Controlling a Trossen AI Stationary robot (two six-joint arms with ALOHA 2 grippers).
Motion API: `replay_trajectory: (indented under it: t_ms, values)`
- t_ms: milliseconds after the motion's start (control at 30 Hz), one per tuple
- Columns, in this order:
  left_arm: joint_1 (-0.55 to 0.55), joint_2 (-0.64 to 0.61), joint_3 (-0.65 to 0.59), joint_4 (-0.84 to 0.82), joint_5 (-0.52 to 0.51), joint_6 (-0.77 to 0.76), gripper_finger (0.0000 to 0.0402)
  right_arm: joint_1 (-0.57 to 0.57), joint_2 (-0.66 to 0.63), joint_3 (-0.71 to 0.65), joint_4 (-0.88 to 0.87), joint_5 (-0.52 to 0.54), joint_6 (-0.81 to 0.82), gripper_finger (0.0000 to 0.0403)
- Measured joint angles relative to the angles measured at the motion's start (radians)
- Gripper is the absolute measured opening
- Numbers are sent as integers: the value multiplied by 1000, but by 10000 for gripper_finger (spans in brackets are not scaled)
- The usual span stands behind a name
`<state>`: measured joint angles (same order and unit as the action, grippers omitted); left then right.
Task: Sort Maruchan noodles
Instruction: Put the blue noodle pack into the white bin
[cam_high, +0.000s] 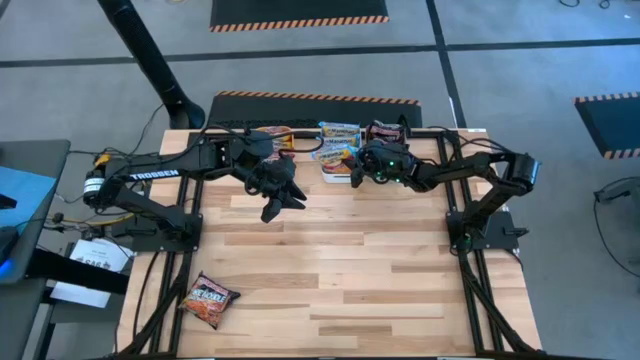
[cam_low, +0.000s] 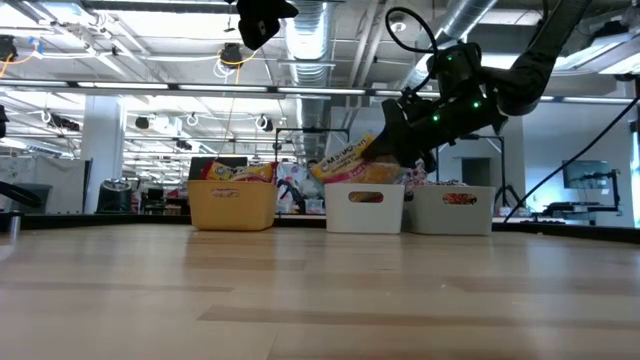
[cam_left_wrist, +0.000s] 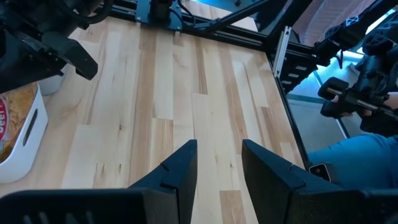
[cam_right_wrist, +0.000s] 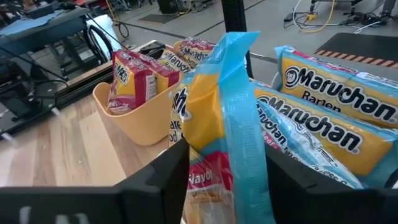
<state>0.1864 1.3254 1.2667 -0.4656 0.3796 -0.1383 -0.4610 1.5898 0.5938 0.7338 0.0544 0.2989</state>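
A yellow and light-blue Maruchan packet (cam_right_wrist: 224, 93) stands on edge between the fingers of my right gripper (cam_right_wrist: 225, 149), over the white middle bin (cam_low: 365, 208) at the table's far edge. In the low view the packet (cam_low: 345, 160) tilts up out of the gripper (cam_low: 385, 150), just above the bin. The fingers stand about half open. More yellow-blue packets (cam_right_wrist: 336, 118) lie in that bin. My left gripper (cam_high: 284, 203) hangs open, high over the middle of the table, with nothing between its fingers (cam_left_wrist: 180, 168). One red-orange packet (cam_high: 208, 298) lies flat near the table's near left corner. My right gripper has the packet's two flat faces (cam_right_wrist: 211, 174) between its fingers, which come in nearly level from the table's right. The packet fills the gap. I cannot tell whether the fingers touch it. Its lower end is hidden below the fingers.
Three bins line the far edge: an orange one (cam_high: 275, 135) with red-yellow packets (cam_right_wrist: 134, 78), the white one (cam_high: 335, 182), and another white one (cam_low: 453, 210). Bare wood lies in front of them. A person's blue-clad leg (cam_left_wrist: 354, 155) shows beyond the table's near edge.
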Motion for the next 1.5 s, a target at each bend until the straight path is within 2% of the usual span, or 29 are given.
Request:
replay_trajectory:
  t_ms: [233,500,633,767,933,1067,1167,1500]
  values:
    - [0,0,0,0,-1,0,112,0,-50,0,-49,-2,0,196]
    - [0,0,0,0,-1,0,112,-13,-248,0,-291,-2,-1,188]
    - [0,0,0,0,-1,0,112,12,-336,2,-328,-2,-6,184]
    - [0,0,0,0,-2,0,112,55,-376,61,-428,-2,-94,181]
    - [0,0,0,0,-2,-1,112,76,-352,219,-685,-2,-182,179]
    - [0,0,0,0,-2,-1,112,56,-293,349,-943,-2,-185,179]
    - [0,0,0,0,-2,-2,112,51,-240,413,-1059,-2,-175,179]
    - [0,1,0,0,-2,3,112,52,-86,464,-1119,-10,-114,179]
